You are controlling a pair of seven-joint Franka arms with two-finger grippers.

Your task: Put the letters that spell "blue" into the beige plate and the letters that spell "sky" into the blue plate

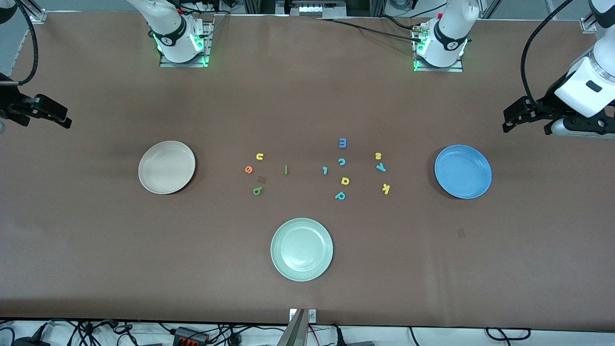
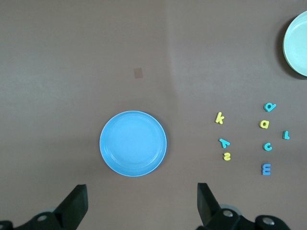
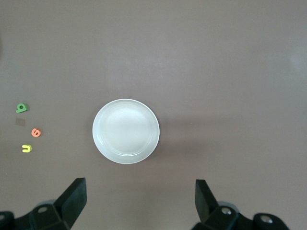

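Observation:
The beige plate (image 1: 166,167) (image 3: 125,131) lies toward the right arm's end, the blue plate (image 1: 462,171) (image 2: 133,143) toward the left arm's end. Between them, nearer the beige plate, lie the yellow u (image 1: 260,156), orange e (image 1: 248,169), green l (image 1: 286,169) and green b (image 1: 257,191). Near the blue plate lie the yellow s (image 1: 378,155), teal y (image 1: 381,167) and yellow k (image 1: 386,189). My left gripper (image 1: 527,126) (image 2: 141,203) hangs open over the table's end past the blue plate. My right gripper (image 1: 45,120) (image 3: 140,201) hangs open past the beige plate. Both are empty.
A pale green plate (image 1: 301,249) sits nearer the front camera than the letters. In the middle lie a blue m (image 1: 342,142), teal c (image 1: 341,162), a small teal letter (image 1: 325,170), yellow a (image 1: 345,180) and teal p (image 1: 340,195).

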